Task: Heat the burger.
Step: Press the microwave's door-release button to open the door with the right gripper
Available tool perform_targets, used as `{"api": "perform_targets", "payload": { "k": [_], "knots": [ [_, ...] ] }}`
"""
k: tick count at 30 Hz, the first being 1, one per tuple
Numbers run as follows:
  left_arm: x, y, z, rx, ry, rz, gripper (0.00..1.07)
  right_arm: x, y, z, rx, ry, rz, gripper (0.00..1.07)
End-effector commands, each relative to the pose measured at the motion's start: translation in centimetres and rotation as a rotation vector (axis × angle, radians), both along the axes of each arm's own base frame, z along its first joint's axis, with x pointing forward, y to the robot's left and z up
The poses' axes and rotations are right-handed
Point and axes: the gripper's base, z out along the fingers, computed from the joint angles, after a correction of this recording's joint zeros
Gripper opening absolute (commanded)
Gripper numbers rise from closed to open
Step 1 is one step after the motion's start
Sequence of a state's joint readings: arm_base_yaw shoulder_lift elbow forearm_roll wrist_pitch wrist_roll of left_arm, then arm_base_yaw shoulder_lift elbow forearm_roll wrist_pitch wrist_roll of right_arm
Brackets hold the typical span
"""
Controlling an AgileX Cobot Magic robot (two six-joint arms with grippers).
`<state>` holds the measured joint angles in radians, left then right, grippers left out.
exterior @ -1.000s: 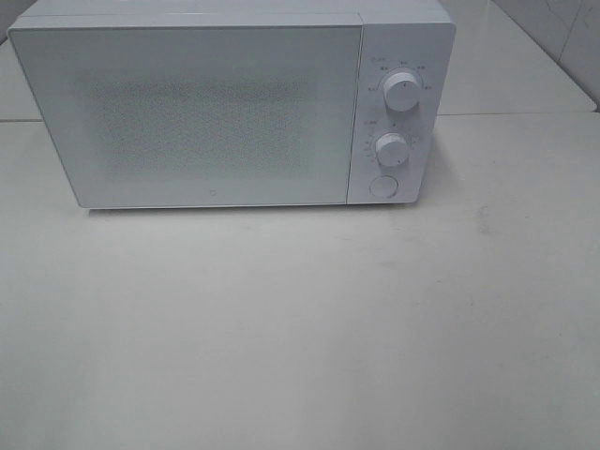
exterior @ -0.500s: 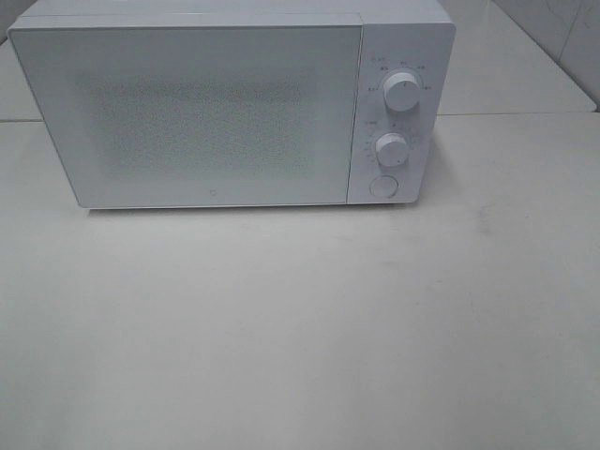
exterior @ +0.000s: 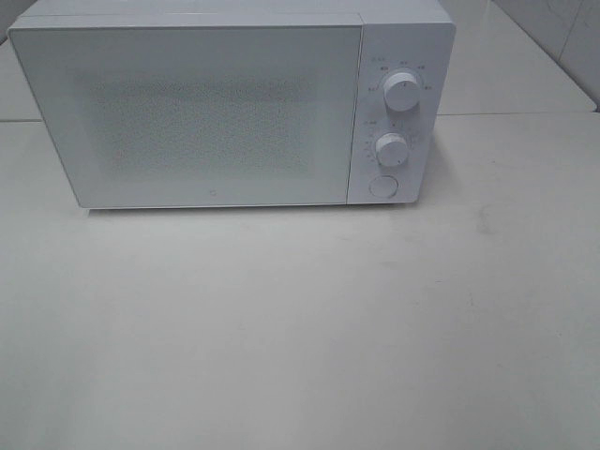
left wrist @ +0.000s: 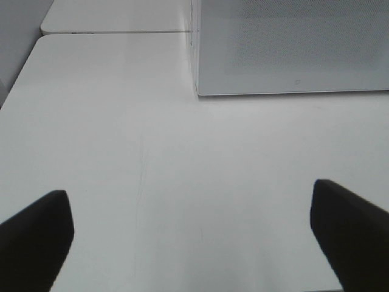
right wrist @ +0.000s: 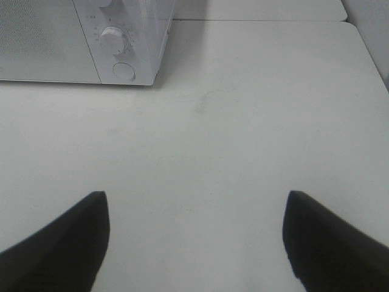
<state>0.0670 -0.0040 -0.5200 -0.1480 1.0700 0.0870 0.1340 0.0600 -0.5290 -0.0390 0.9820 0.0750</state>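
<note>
White table (exterior: 300,328), wide and pale, carries everything. White microwave (exterior: 230,108) stands at the far side, on the table. Its door (exterior: 197,117) is shut, its speckled window opaque. Left gripper (left wrist: 191,207) hangs high over bare tabletop near the microwave's front corner, dark fingers (left wrist: 36,237) spread wide, nothing between them. Right gripper (right wrist: 196,204) is likewise spread and empty, facing the control side. Upper knob (exterior: 401,91), lower knob (exterior: 391,149), then round button (exterior: 382,187) beneath. Burger: cannot tell where it is; no view shows it.

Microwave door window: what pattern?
Fine dotted mesh on the white boxy microwave's door; clearest in the exterior high view.
</note>
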Motion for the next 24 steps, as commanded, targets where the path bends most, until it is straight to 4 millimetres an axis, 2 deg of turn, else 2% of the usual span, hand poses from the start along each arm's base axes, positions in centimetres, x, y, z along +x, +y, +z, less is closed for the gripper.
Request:
{"api": "perform_targets", "payload": {
  "k": [1, 3, 5, 6, 7, 8, 15, 19, 20, 22, 23, 24],
  "knots": [
    [-0.2, 0.0, -0.1, -0.006, -0.015, 0.005, 0.98, 0.8, 0.1, 0.7, -0.006, -0.018, 0.002, 0.76],
    [-0.2, 0.0, -0.1, -0.006, -0.015, 0.005, 0.98, 2.0, 0.3, 1.1, -0.005, -0.024, 0.004, 0.76],
    [-0.2, 0.0, -0.1, -0.006, -0.015, 0.005, 0.98, 2.4, 0.4, 1.3, -0.004, -0.032, 0.005, 0.76],
    [-0.2, 0.0, -0.1, -0.006, -0.015, 0.005, 0.98, 3.4, 0.5, 1.5, -0.005, -0.033, 0.006, 0.76],
    [-0.2, 0.0, -0.1, -0.006, -0.015, 0.005, 0.98, 3.4, 0.5, 1.5, -0.005, -0.033, 0.006, 0.76],
    [-0.2, 0.0, -0.1, -0.006, -0.015, 0.005, 0.98, 4.4, 0.6, 1.6, -0.007, -0.024, 0.008, 0.76],
    [-0.2, 0.0, -0.1, -0.006, -0.015, 0.005, 0.98, 7.0, 1.0, 1.8, -0.009, -0.015, 0.011, 0.76],
    [-0.2, 0.0, -0.1, -0.006, -0.015, 0.005, 0.98, 9.3, 1.3, 1.9, -0.008, -0.027, 0.015, 0.76],
    [-0.2, 0.0, -0.1, -0.006, -0.015, 0.005, 0.98, 9.3, 1.3, 1.9, -0.008, -0.027, 0.015, 0.76],
    [-0.2, 0.0, -0.1, -0.006, -0.015, 0.005, 0.98, 10.8, 1.5, 1.8, -0.008, -0.037, 0.019, 0.76],
    [-0.2, 0.0, -0.1, -0.006, -0.015, 0.005, 0.98, 10.8, 1.5, 1.8, -0.008, -0.037, 0.019, 0.76],
    [-0.2, 0.0, -0.1, -0.006, -0.015, 0.005, 0.98, 12.0, 1.7, 1.6, -0.009, -0.032, 0.02, 0.76]
  ]
}}
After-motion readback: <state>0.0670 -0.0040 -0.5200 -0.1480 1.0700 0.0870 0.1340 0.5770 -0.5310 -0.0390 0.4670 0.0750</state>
